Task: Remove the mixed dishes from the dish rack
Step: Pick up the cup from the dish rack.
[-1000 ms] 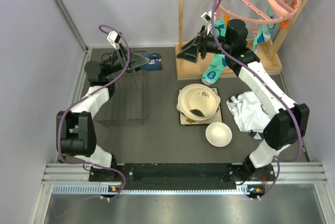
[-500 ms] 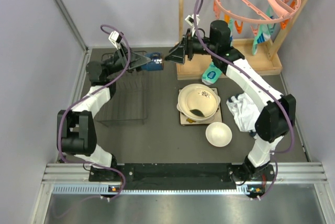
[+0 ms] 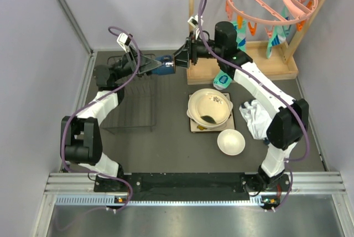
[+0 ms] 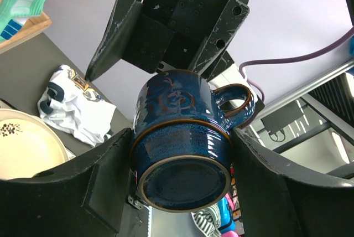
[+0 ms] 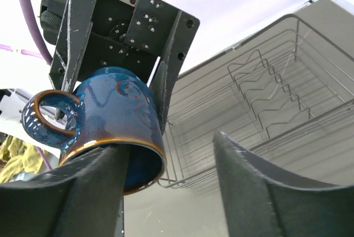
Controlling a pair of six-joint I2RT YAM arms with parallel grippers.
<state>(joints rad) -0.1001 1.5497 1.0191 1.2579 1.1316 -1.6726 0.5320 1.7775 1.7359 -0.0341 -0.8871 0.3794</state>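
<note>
A white bowl sits nearest on the dark surface. Stacked cream dishes lie behind it, and the wire rack is off to the left. By the rack's far corner, the left pincer clamps a blue mug sideways in the air. The right pincer faces its mouth, fingers apart, the rim beside one of them.

Upper centre of the top view: the mug hangs between the left gripper and the right gripper, to the right of the rack's far end. Stacked dishes sit centre right, the bowl before them, the cloth at their right.
</note>
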